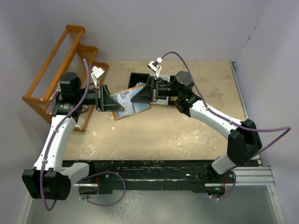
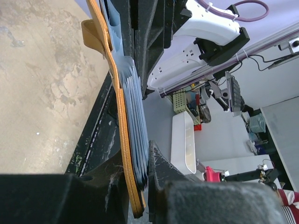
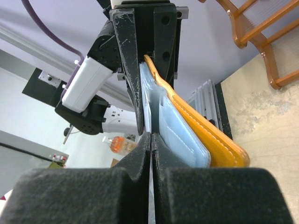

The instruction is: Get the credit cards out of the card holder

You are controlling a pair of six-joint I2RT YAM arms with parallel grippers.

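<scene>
Item: card holder [image 1: 126,105], tan-orange outside, pale blue panels inside, held above the middle of the table [image 1: 163,135]. My left gripper [image 1: 112,101] clamps its left edge. My right gripper [image 1: 135,95], fingers pressed together, pinches a thin pale sheet [image 3: 148,121] at its inner side. Any print is too small to read.

The left gripper [image 1: 119,103] and right gripper [image 1: 133,98] meet at the open card holder [image 1: 127,109] above the table [image 1: 187,133].

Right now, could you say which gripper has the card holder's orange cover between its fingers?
The left gripper, which clamps the card holder's orange cover and blue pockets together; the right gripper pinches only a thin pale layer.
</scene>
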